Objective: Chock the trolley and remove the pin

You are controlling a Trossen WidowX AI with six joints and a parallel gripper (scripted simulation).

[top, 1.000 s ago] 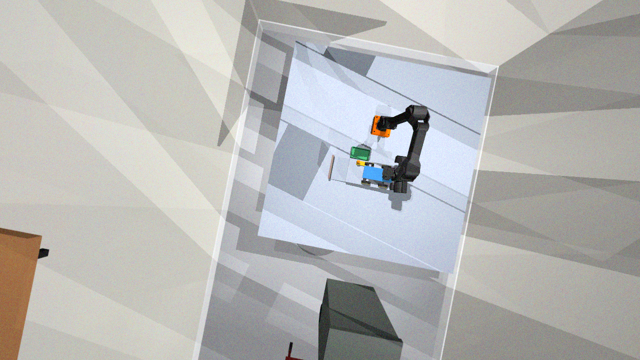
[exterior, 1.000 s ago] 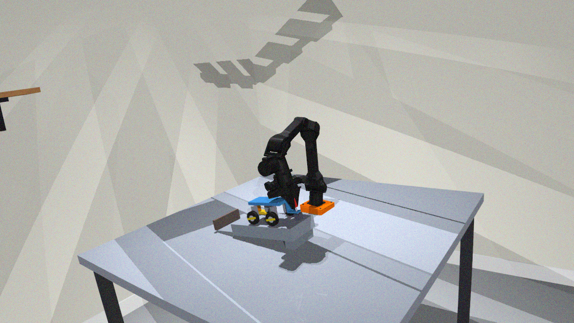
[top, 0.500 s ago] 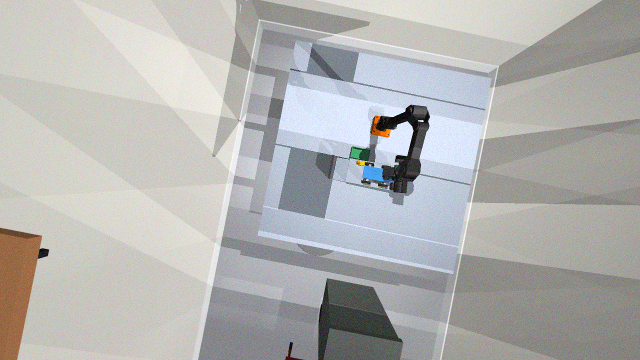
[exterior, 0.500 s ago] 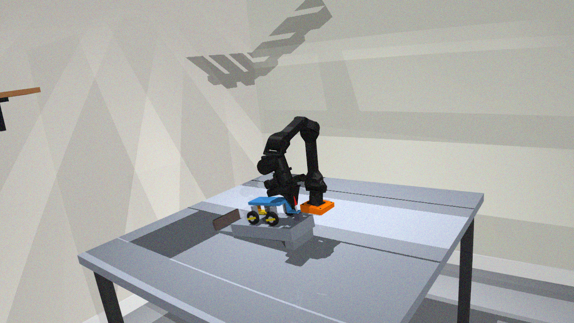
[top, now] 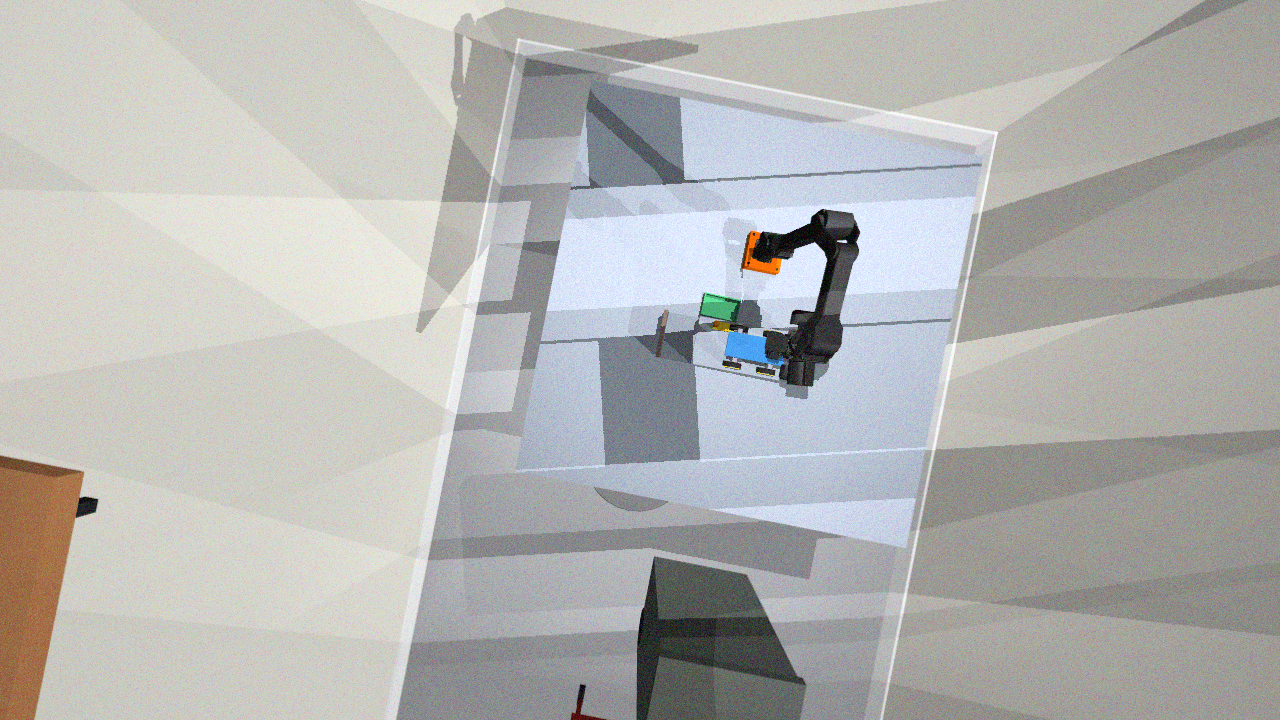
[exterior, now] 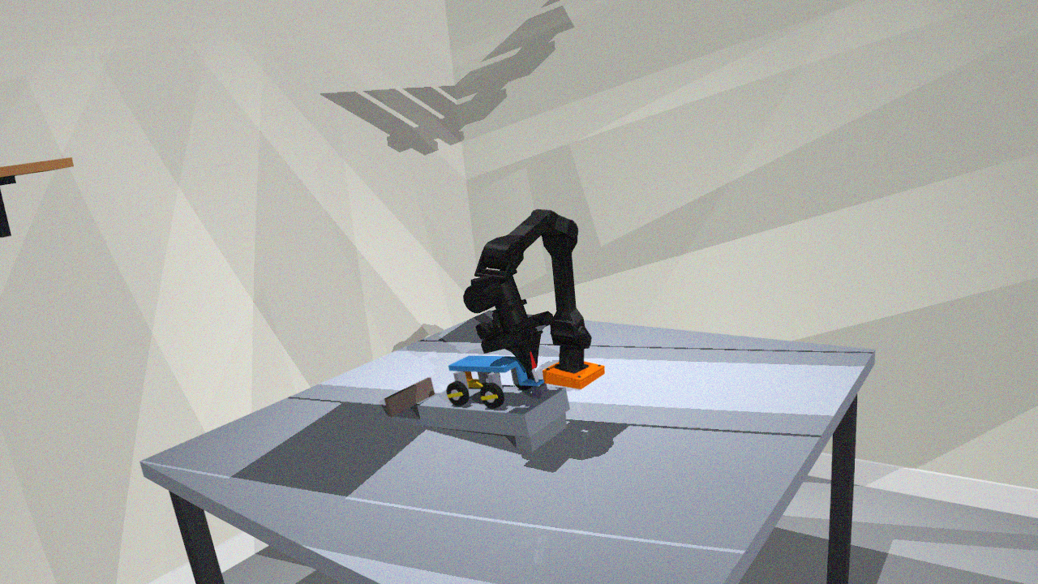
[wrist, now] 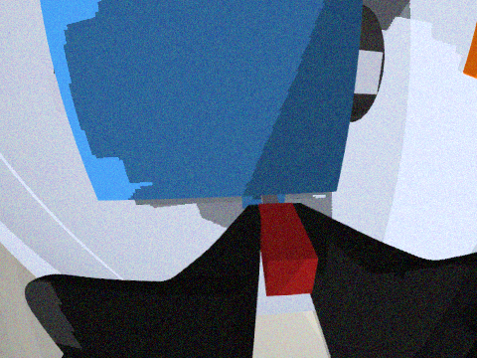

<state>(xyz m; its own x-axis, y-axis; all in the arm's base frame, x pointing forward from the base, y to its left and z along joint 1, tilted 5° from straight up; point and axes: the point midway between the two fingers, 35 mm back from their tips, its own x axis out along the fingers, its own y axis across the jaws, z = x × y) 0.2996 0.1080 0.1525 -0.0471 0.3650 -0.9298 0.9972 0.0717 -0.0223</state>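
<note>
The blue trolley [top: 747, 346] [exterior: 478, 362] [wrist: 174, 99] stands on the grey ramp [exterior: 471, 421]. The yellow chock [top: 721, 326] sits at the downhill side of the trolley's far wheel, on the tray side; whether it touches the wheel is too small to tell. My gripper [wrist: 273, 214] is shut on the red head of the stop pin [exterior: 533, 361] [wrist: 289, 275], just off the trolley's uphill end. The pin's lower part is hidden, so I cannot tell whether it is in its hole. The green tray [top: 719, 307] lies beside the ramp, and no pin shows in it.
A brown end board [top: 662, 333] [exterior: 409, 396] stands at the ramp's downhill end. The arm's orange base [top: 771, 266] [exterior: 581, 375] is beyond the tray. The blue deck is right beside my fingers. Dark shadows cross the table [top: 805, 429] [exterior: 653, 493].
</note>
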